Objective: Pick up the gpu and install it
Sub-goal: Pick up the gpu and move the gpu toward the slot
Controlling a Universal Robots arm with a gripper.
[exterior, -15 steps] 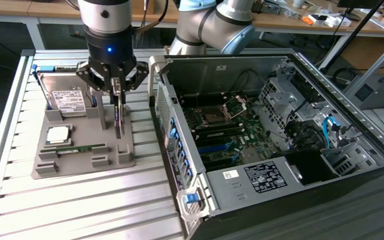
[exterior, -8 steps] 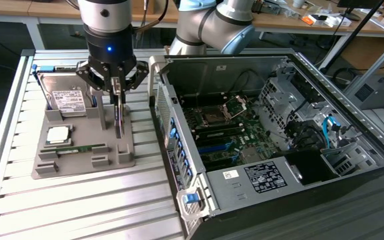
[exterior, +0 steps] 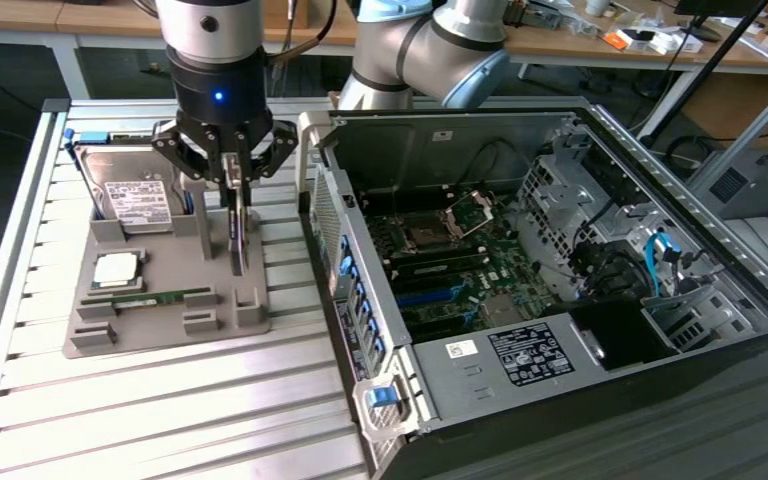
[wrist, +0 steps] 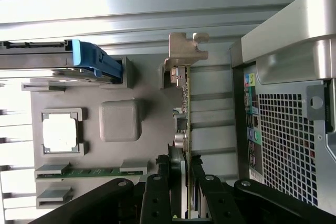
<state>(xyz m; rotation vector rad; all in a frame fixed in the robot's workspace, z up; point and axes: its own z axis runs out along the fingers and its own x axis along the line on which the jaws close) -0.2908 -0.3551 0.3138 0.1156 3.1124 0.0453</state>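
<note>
The gpu [exterior: 237, 240] is being held upright on edge at the side of the grey tray [exterior: 144, 332] nearest the computer case [exterior: 558, 250]. It is being clamped between the narrowly set fingers [wrist: 156, 198] of the gripper [exterior: 232, 185]. Whether its lower edge is clear of the tray cannot be told. The pick-up is judged to be in hand, and a straight, untilted lift is being called for.

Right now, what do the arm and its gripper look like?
The arm has silvery-grey rounded tube sections with a pale blue joint cap. Its wrist section is a silver cylinder ending in a black collar with a small blue light. The gripper is black, built of pinned linkage bars with two narrow fingers.
</note>
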